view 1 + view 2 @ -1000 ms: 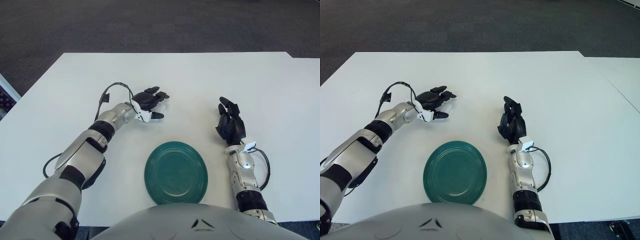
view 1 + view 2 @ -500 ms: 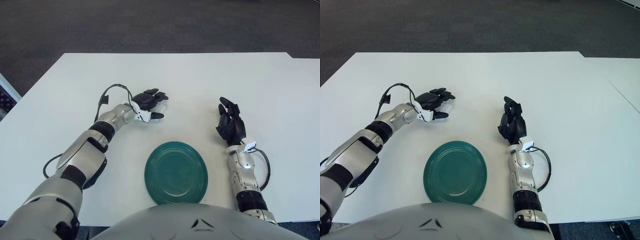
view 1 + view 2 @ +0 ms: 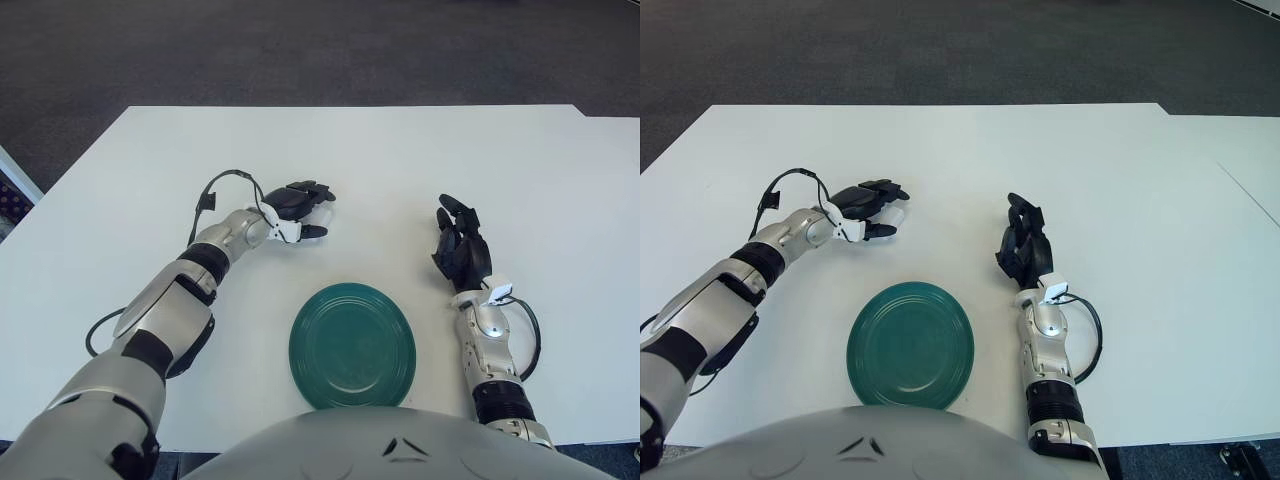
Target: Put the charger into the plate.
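The left hand [image 3: 300,208] curled around the white charger [image 3: 894,213] on the table [image 3: 400,160]. The right hand [image 3: 460,245] showed right of the green plate [image 3: 352,345], fingers relaxed, empty.

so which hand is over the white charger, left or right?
The left hand, reaching out past the green plate on its left, fingers curled over the small white charger. The right hand shows to the plate's right with nothing under it.

Office or lab room: plain white desk [image 3: 420,150] filling mid-frame, dark grey carpet [image 3: 300,50] across the top of the frame.
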{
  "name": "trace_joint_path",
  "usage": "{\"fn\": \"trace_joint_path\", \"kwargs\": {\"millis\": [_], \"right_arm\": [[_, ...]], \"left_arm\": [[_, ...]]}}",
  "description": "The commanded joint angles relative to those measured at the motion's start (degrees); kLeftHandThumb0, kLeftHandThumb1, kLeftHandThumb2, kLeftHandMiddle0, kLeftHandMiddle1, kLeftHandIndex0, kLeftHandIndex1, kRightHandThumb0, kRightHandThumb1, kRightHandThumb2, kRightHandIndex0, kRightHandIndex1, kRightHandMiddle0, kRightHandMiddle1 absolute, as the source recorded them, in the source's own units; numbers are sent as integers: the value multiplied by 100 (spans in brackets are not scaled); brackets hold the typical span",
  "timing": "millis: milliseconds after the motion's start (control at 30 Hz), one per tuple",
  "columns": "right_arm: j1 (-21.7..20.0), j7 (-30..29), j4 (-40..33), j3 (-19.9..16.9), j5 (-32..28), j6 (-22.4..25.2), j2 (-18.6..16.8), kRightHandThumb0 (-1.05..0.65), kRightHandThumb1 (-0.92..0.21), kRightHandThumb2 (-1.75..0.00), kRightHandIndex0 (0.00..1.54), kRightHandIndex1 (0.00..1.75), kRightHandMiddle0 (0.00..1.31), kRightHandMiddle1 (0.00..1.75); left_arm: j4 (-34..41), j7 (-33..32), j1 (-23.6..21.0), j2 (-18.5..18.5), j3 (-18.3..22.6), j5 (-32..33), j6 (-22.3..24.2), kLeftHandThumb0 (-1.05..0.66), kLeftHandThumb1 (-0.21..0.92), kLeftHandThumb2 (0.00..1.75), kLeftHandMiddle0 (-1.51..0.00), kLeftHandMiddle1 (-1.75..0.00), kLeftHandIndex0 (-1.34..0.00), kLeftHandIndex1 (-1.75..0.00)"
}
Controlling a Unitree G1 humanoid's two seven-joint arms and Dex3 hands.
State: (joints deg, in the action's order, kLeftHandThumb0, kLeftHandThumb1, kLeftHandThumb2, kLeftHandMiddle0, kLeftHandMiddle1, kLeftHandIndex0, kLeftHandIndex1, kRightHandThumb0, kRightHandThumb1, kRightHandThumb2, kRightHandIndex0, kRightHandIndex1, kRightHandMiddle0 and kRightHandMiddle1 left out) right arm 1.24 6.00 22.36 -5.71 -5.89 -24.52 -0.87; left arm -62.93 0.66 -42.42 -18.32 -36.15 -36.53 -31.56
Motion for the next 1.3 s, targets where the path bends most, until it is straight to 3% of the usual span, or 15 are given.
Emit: {"fn": "trace_joint_path", "kwargs": {"millis": [0, 700, 1267], "right_arm": [[817, -5, 856, 14, -31, 570, -130, -82, -92, -85, 39, 0, 0, 78], [811, 3, 814, 46, 10, 600, -103, -82, -92, -86, 38, 0, 0, 75], [775, 15, 859, 50, -22, 578, -145, -82, -92, -86, 41, 2, 0, 78]], "left_arm": [[-433, 567, 572, 56, -305, -281, 181, -100, 92, 48, -27, -5, -2, -93], [-425, 942, 384, 3, -138, 81, -92, -103, 92, 53, -23, 0, 0, -75], [-133, 1125, 387, -144, -109, 99, -247, -105, 92, 50, -21, 0, 0, -73]]}}
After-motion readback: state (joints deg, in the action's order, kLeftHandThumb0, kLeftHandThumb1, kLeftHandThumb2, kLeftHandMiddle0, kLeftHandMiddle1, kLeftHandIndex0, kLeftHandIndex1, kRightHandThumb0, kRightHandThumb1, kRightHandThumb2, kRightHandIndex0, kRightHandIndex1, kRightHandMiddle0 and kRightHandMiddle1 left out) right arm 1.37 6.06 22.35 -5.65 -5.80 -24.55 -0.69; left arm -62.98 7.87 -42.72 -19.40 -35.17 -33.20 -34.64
